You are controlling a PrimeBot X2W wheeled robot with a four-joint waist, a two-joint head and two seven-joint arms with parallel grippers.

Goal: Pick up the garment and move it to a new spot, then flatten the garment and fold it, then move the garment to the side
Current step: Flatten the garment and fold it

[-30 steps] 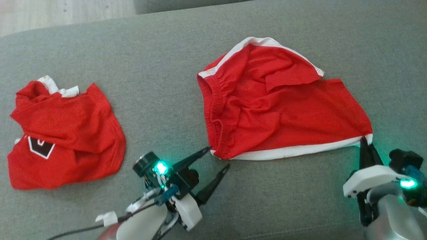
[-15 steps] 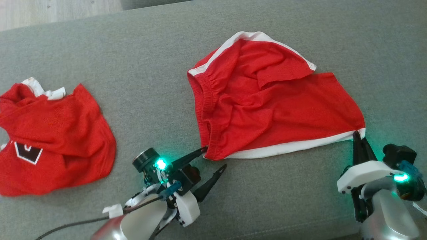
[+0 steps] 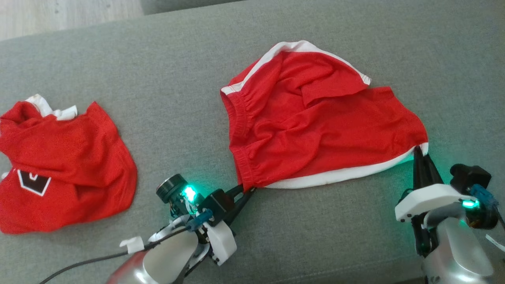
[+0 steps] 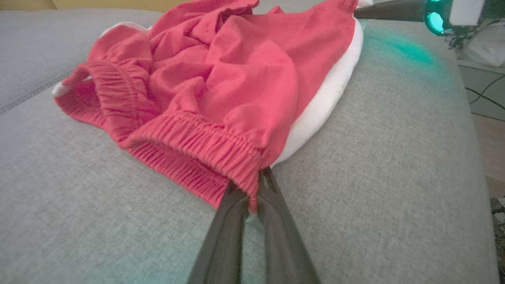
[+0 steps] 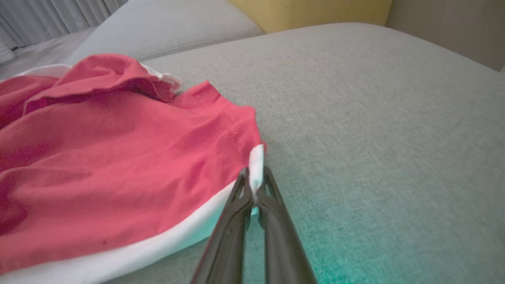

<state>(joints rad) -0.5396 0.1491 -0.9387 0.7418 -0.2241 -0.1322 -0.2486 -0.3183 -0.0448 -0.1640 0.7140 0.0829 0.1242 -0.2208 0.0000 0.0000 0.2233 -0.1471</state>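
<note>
The garment [image 3: 315, 126] is a pair of red shorts with white trim, lying crumpled on the grey sofa cushion [image 3: 177, 90]. My left gripper [image 3: 247, 190] is shut on the elastic waistband corner nearest me; the left wrist view shows that waistband [image 4: 205, 144] pinched between my dark fingers [image 4: 229, 221]. My right gripper [image 3: 419, 151] is shut on the white-edged hem corner at the garment's right end, and in the right wrist view the white trim [image 5: 256, 165] sticks up between the closed fingertips [image 5: 241, 197]. The garment [image 5: 98, 165] spreads leftward from that grip.
A second red garment [image 3: 59, 165] with a black and white emblem lies crumpled at the cushion's left. A strip of pale floor [image 3: 59, 15] shows beyond the far edge. Bare cushion lies in front of and behind the shorts.
My left gripper has moved forward and closed on the waistband corner; it stood open before. The right gripper has kept its hold on the hem corner. The camera has shifted a little.
</note>
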